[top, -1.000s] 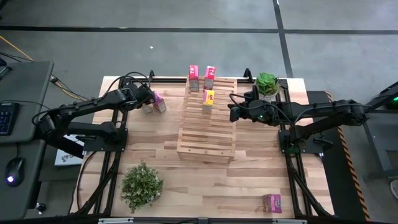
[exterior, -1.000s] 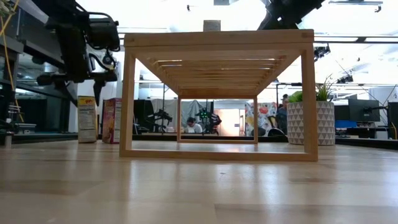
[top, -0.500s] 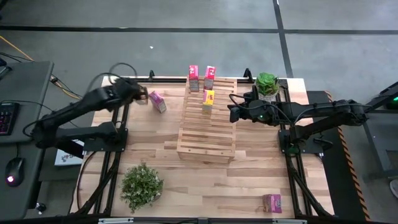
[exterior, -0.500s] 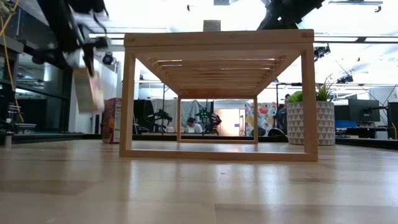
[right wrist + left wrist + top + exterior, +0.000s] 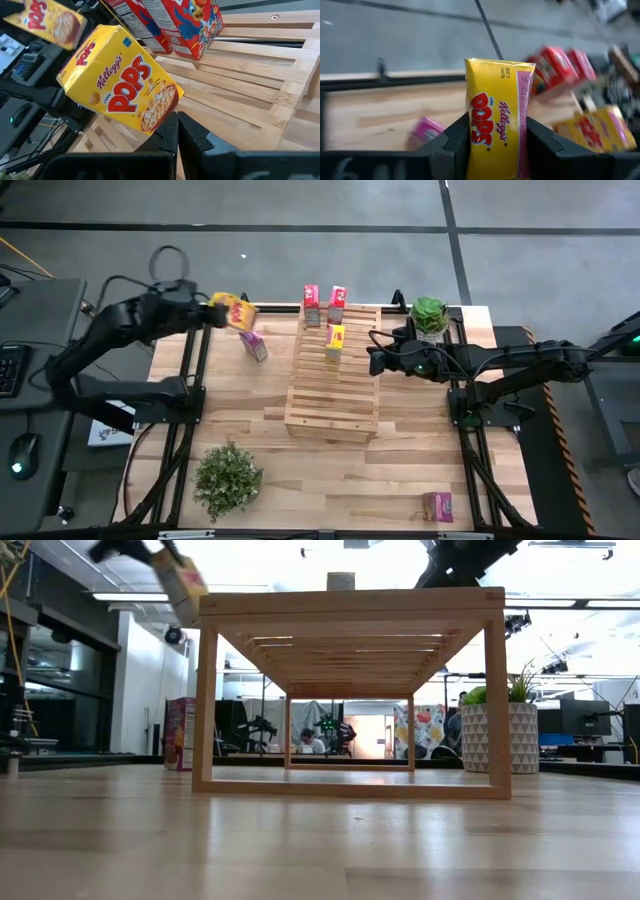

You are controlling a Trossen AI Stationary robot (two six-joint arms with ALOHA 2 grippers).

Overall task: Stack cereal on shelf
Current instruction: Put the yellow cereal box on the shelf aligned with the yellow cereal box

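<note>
Two arms going here. My left gripper point(image 5: 214, 309) is clamped on a yellow Pops box point(image 5: 236, 310), holding it up in the air over the tabletop's point(image 5: 250, 410) back left corner, left of the shelf point(image 5: 333, 375); from my left wrist cam the box point(image 5: 497, 117) sits snug between the fingers point(image 5: 457, 137). A pink box point(image 5: 254, 345) lies on the tabletop just below it. On the shelf, two red boxes point(image 5: 324, 304) stand on the top tier at the back, and another yellow Pops box point(image 5: 335, 340) stands just in front of them. My right gripper point(image 5: 374, 360) waits at the shelf's right edge with fingers pressed together, holding nothing. One more pink box point(image 5: 437, 506) sits way off at the front right corner.
</note>
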